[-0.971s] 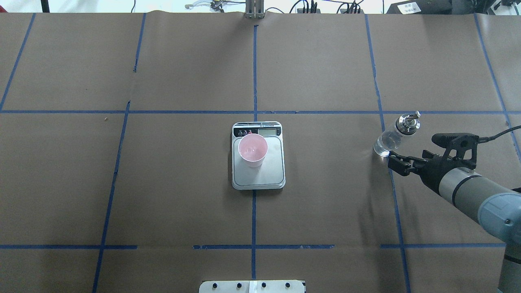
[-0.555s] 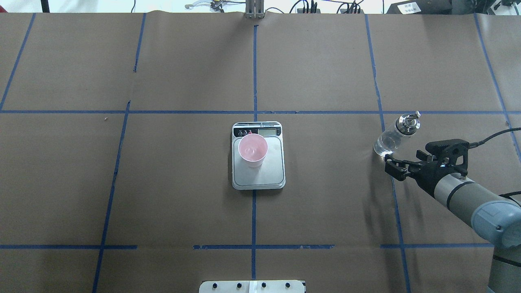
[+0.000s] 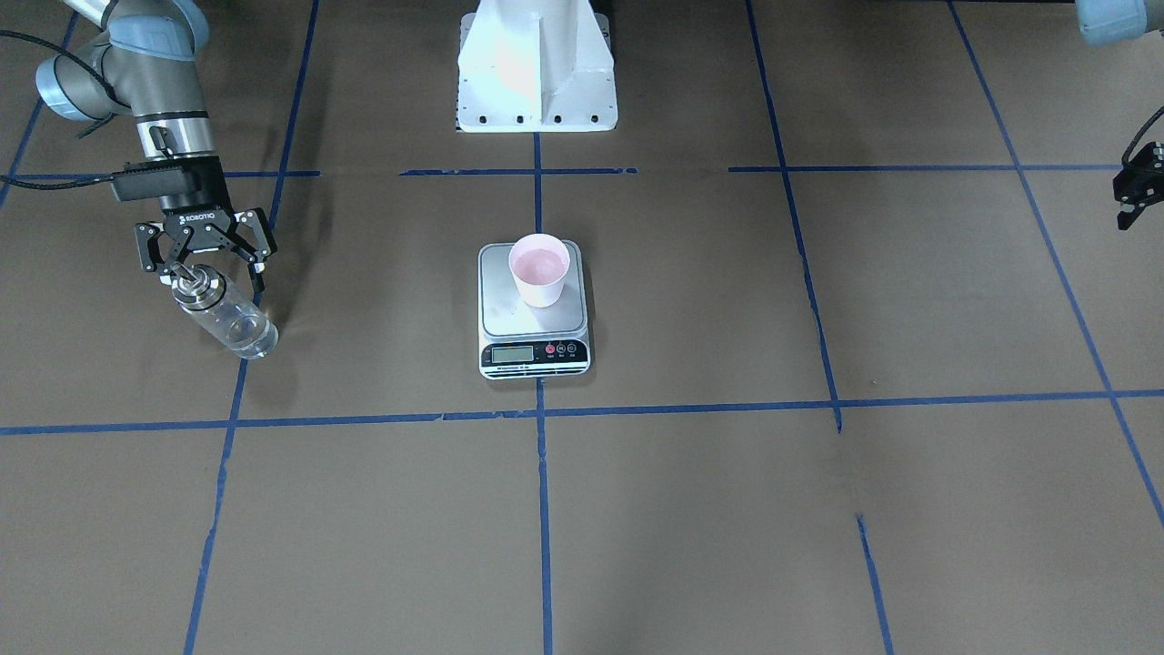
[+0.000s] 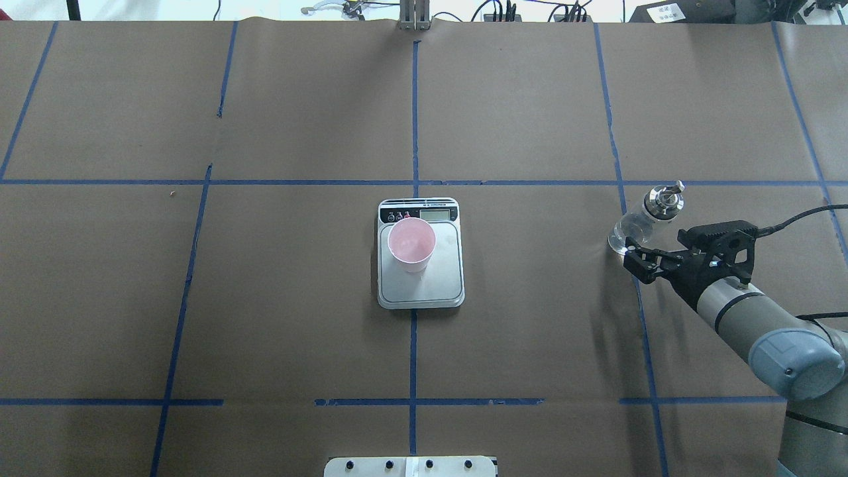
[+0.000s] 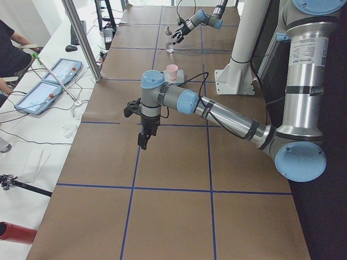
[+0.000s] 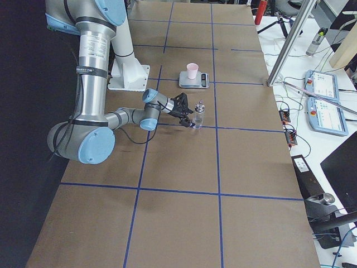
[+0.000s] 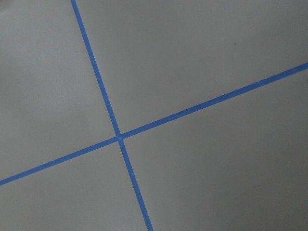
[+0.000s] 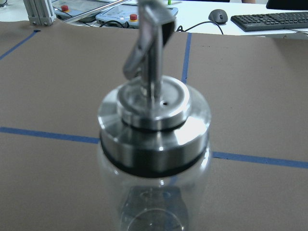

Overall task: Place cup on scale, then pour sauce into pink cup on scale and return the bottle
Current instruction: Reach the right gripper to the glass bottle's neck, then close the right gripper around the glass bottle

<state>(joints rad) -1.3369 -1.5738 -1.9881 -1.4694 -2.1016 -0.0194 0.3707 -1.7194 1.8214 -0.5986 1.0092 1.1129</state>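
Note:
The pink cup (image 3: 539, 268) (image 4: 411, 245) stands upright on the steel plate of the scale (image 3: 509, 317) (image 4: 430, 285) at the table's middle. The clear glass bottle (image 3: 227, 318) (image 4: 635, 226) with its metal spout stands upright on the table on my right side. It fills the right wrist view (image 8: 154, 130). My right gripper (image 3: 205, 267) (image 4: 639, 262) is open, level with the bottle's middle on the robot's side, and holds nothing. My left gripper (image 3: 1132, 196) (image 5: 143, 140) hangs over bare table far to the left; it is open.
The white robot base (image 3: 536, 73) stands behind the scale. Blue tape lines (image 7: 120, 137) grid the brown table cover. Tablets and cables (image 5: 49, 81) lie on the white desk beyond the table's far edge.
My right forearm and wrist have swung nearer to the robot's base and turned. The open gripper stays by the bottle. Bottle, cup and scale have not moved.

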